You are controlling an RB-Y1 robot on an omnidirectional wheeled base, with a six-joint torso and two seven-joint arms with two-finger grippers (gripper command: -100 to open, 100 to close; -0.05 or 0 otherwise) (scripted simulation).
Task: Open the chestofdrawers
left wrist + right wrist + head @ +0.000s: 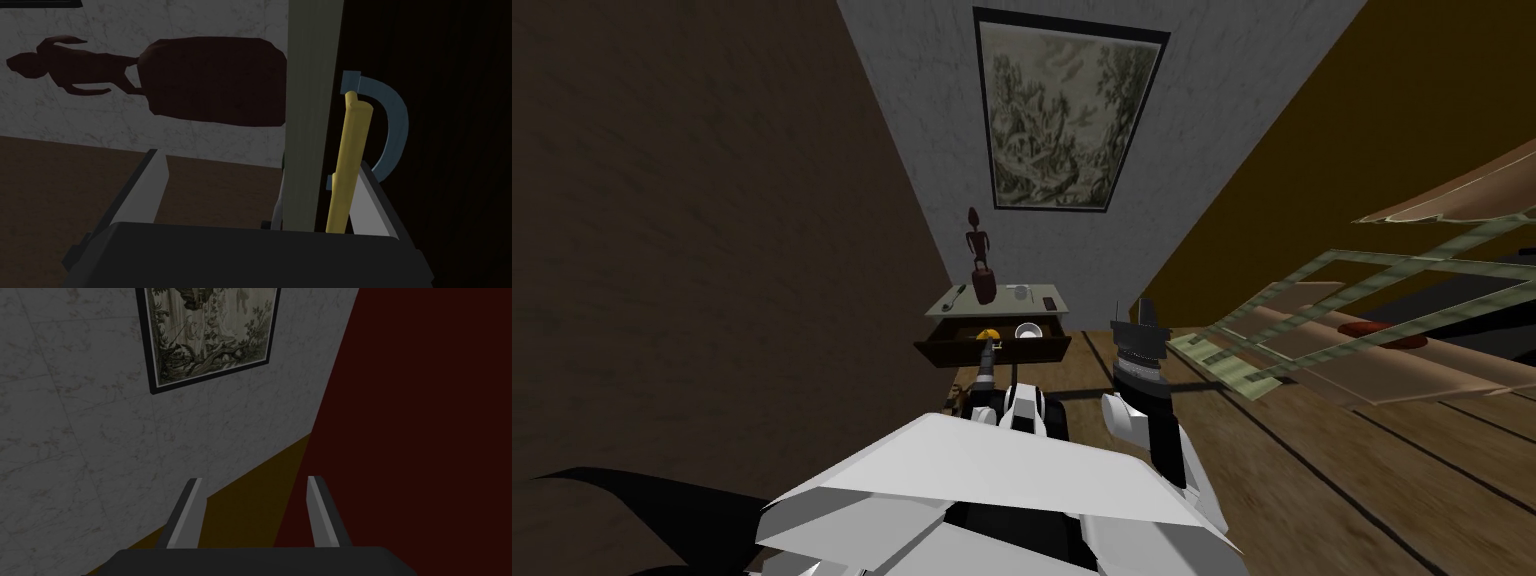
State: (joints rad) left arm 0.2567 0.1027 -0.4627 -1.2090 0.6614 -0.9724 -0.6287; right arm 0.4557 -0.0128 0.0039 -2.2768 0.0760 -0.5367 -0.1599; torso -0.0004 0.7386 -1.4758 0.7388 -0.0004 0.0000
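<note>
The chest of drawers [949, 301] is a small, pale-topped unit against the grey wall ahead. Its dark drawer [1036, 349] stands pulled out, with a yellow thing [990, 333] and a white bowl [1028, 331] inside. My left gripper [992, 347] reaches to the drawer's front edge. In the left wrist view, that gripper [260, 195] is open. The chest's pale top edge [311, 115] and a yellow bar [348, 160] with a blue-grey curved piece [396, 130] lie between its fingers. My right gripper [1134, 315] is raised beside the chest, open [254, 513].
A dark figurine [980, 262] on a pot [215, 80], a cup [1021, 293] and a small dark item [1050, 302] stand on the chest's top. A brown wall runs close on the left. A piece of furniture with pale green bars and peach panels stands to the right on the wooden floor.
</note>
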